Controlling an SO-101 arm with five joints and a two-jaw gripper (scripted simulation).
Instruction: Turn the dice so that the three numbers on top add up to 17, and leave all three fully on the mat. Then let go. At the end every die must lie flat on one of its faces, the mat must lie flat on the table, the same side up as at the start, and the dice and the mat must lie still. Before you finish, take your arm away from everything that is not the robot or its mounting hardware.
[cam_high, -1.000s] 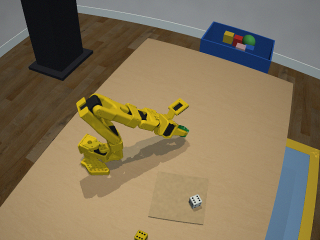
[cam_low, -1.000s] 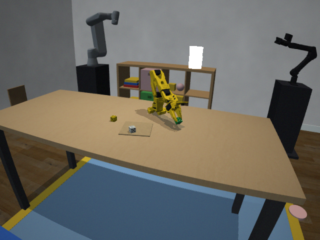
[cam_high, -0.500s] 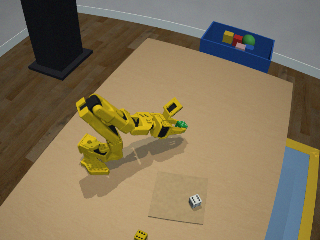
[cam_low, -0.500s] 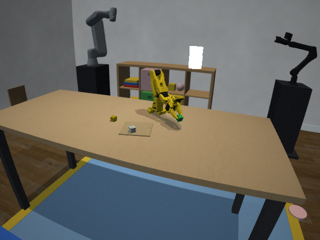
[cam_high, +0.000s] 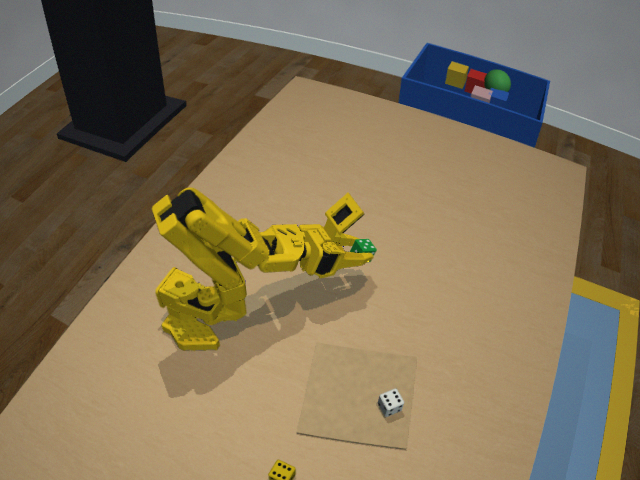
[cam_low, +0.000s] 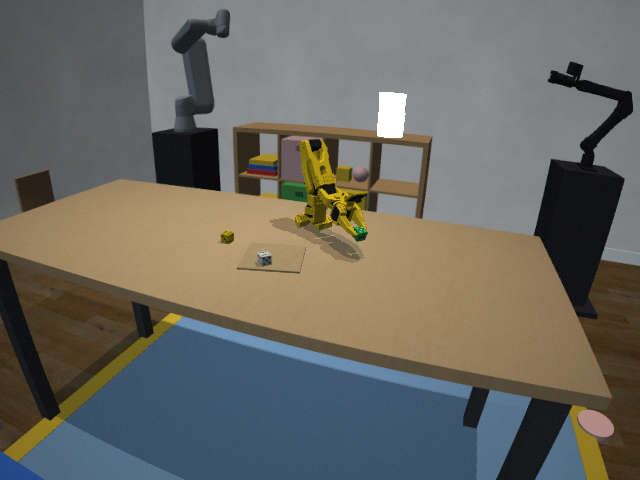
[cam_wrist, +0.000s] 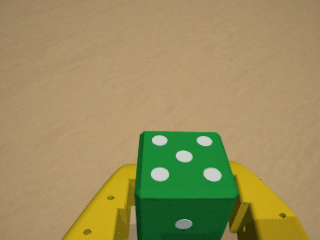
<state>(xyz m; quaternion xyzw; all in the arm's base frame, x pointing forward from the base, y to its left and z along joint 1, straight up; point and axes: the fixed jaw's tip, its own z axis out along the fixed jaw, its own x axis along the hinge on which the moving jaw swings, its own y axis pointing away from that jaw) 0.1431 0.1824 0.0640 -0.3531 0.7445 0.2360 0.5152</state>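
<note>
One small green die with white pips (cam_high: 364, 246) sits clamped in the yellow end effector (cam_high: 361, 252), held off the wooden desk (cam_high: 465, 217) at mid-frame, well apart from the tan square mat (cam_high: 336, 382) at lower centre. A tilted or early release could tumble it off its five-up face or off the mat, where only the white die (cam_high: 390, 403) lies; the yellow die (cam_high: 281, 470) rests off it at the bottom edge.

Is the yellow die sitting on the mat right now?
No, the yellow die lies on the bare table, outside the mat.
</note>
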